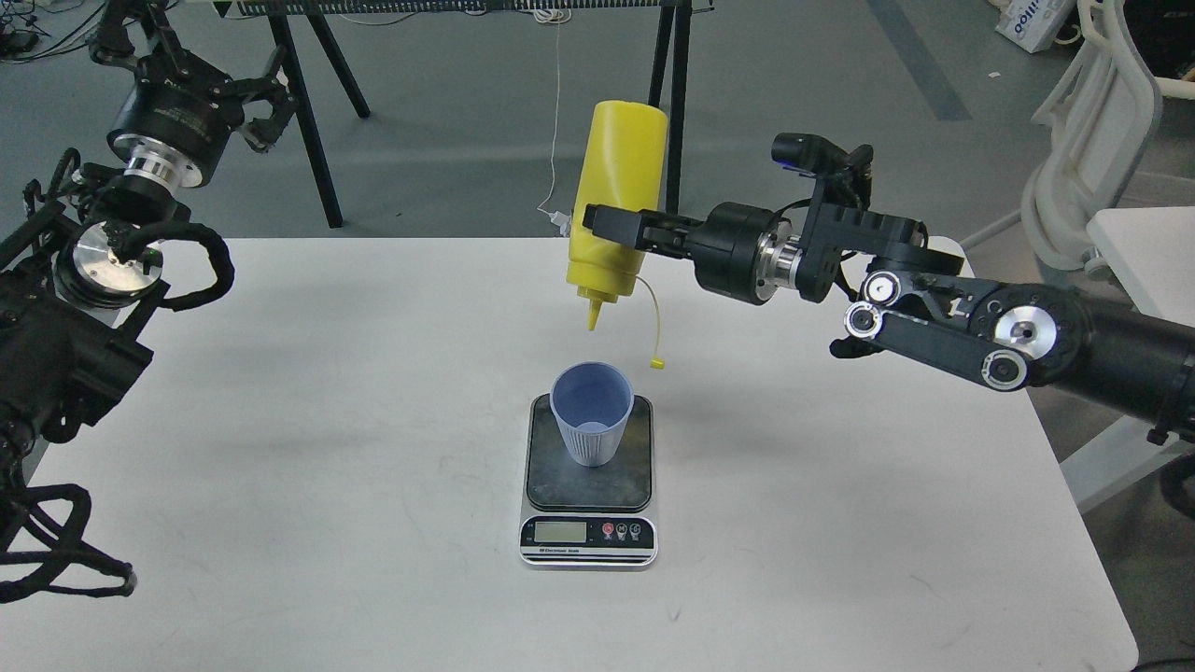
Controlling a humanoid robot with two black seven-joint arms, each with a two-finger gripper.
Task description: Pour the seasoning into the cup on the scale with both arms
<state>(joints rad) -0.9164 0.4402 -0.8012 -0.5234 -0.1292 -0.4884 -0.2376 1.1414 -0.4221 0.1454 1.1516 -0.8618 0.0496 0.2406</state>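
The yellow seasoning bottle (618, 196) hangs upside down, tilted slightly, its nozzle pointing down above the cup with a clear gap; its tethered tip cap dangles at the right. My right gripper (611, 227) is shut on the bottle's lower body. The light blue-grey cup (592, 412) stands upright on the dark plate of the scale (588, 485) in the middle of the white table. My left gripper (266, 103) is raised at the far left, away from the table, its claws spread and empty.
The white table (327, 448) has its right edge near my right arm. Black trestle legs (313, 112) stand behind the table. A white chair (1083, 140) and another white table's corner are at the right.
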